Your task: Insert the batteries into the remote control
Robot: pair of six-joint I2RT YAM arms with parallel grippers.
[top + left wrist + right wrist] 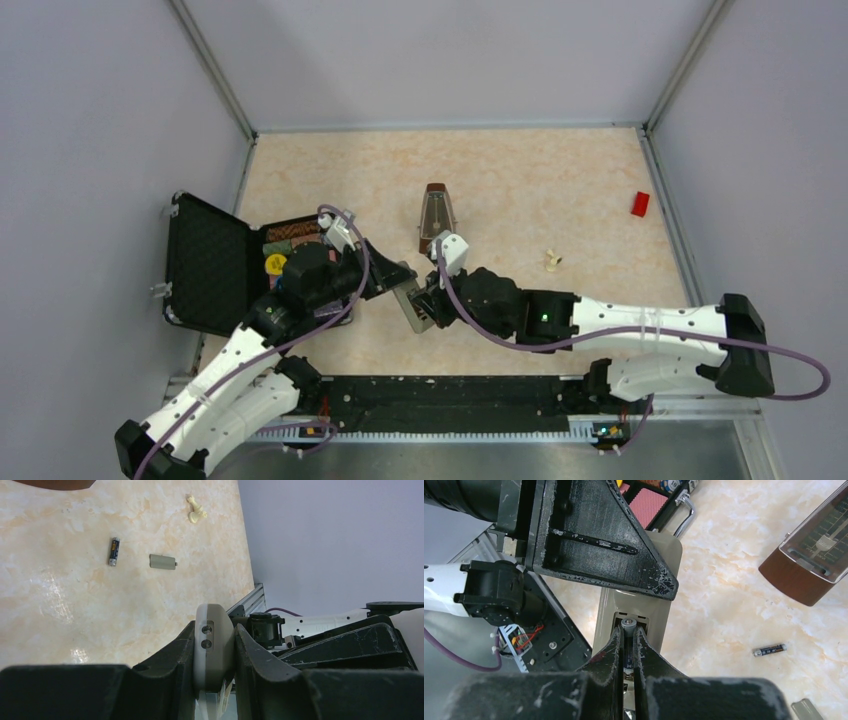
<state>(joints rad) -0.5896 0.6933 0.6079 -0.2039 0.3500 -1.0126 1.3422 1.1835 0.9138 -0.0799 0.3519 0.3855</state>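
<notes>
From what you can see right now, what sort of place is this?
Probably a robot test cell: plain grey walls enclose a marble-patterned tabletop, two arms are bolted at its near edge, and unrelated props, a metronome and an open case, lie about.

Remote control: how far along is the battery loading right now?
Done: flat grey rectangular cover is off, on the table. In hand: left jaws clamp the slim grey-backed remote control; right jaws hold one thin dark battery at its open bay. Left: the second battery, then the cover.

The right fingers point(651, 666) hide most of the battery point(628, 624); the metronome point(814, 565) runs past the picture's edge
</notes>
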